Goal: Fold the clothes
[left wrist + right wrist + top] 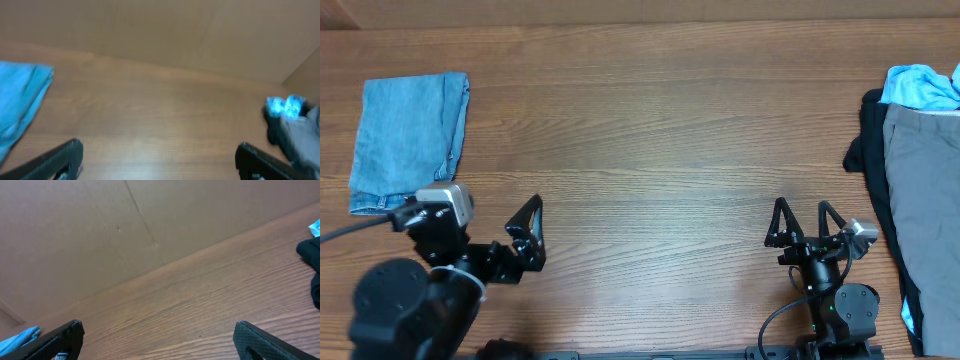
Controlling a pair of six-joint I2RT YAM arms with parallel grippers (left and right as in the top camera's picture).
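Near edge: left gripper (528,238) sits high over the table (660,130) at the left. Jaws spread fully apart, nothing between them. Left wrist view confirms this: both fingers (55,160) at the frame corners with bare wood in the gap.

Right gripper (804,215) is near the front edge at the right. Jaws wide apart and holding nothing. In its own wrist view, only wood grain shows between the fingers (270,340).

Mid table: bare wood between the two arms.

Farther out, left: jeans (408,140), faded light-blue denim, lie folded into a compact rectangle at the left end of the table. They are just beyond the left arm and not touched by the jaws. They show as a blue slab at the left of the left wrist view (20,105).

Farther out, right edge: a pile of unfolded garments. The grey garment (920,200) lies on top of a black garment (872,150), and a sky-blue garment (923,87) is bunched at the far end. The pile is clear of the right gripper.

Beyond the table: a plain brown wall (75,240).
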